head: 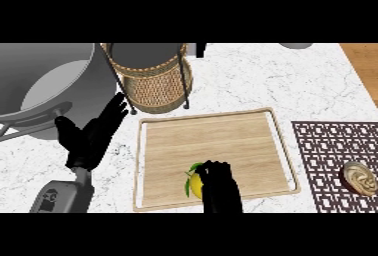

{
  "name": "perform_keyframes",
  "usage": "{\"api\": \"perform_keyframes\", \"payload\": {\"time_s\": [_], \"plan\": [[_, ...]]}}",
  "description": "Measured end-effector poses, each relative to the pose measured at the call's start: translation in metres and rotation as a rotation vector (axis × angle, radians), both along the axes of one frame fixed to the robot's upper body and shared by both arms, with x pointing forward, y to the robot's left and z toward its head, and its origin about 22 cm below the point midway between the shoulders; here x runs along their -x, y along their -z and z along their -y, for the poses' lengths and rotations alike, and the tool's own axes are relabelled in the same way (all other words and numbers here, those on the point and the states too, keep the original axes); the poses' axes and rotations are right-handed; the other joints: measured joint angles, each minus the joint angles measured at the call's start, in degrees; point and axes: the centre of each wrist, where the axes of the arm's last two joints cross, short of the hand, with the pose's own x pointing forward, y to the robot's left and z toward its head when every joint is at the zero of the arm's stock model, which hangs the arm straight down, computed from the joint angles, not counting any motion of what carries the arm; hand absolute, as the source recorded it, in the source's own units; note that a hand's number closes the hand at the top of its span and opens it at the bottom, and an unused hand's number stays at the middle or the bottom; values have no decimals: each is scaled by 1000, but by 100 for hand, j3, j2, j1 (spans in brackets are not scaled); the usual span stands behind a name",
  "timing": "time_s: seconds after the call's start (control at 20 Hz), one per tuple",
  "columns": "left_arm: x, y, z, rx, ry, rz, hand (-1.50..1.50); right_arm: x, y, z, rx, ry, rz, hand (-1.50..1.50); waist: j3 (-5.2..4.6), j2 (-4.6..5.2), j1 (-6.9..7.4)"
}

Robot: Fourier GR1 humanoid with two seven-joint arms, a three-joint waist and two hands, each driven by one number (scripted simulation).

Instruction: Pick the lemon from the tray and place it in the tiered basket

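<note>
A yellow lemon (195,185) with a green leaf lies near the front edge of the wooden tray (244,135). My right hand (218,187) comes in from the lower edge and covers the lemon's right side, its fingers curled over the fruit. The tiered wicker basket (155,75) with a black wire frame stands behind the tray's left corner. My left hand (92,135) rests open to the left of the tray, fingers pointing up toward the basket.
A large grey pot (44,85) sits at the back left. A dark patterned mat (332,160) lies to the right of the tray, with a round tan object (360,177) on it. The wooden counter edge (365,70) shows at the far right.
</note>
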Motion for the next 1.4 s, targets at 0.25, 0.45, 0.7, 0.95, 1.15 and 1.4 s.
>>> {"api": "perform_keyframes", "payload": {"time_s": [0.25, 0.45, 0.7, 0.95, 1.15, 1.4], "plan": [[-1, -1, 2, 8, 2, -5, 0, -18, -55, 12, -81, 213, 9, 150, -11, 42, -50], [2, 3, 0, 2, 1, -4, 0, -10, -109, 15, -184, 255, 105, 150, -15, 49, -48], [2, 3, 4, 1, 7, -6, 0, 4, -174, 21, -260, 217, 312, 150, -19, 52, -36], [-3, -3, 3, -4, 14, -6, 0, 8, -218, 15, -285, 153, 473, 150, -22, 56, 3], [-2, -1, 7, -4, 21, -8, 0, -9, -244, 9, -270, 124, 534, 150, -26, 61, 39], [-4, 2, 7, -7, 26, -9, 0, -39, -277, -2, -246, 105, 549, 150, -28, 61, 74]]}}
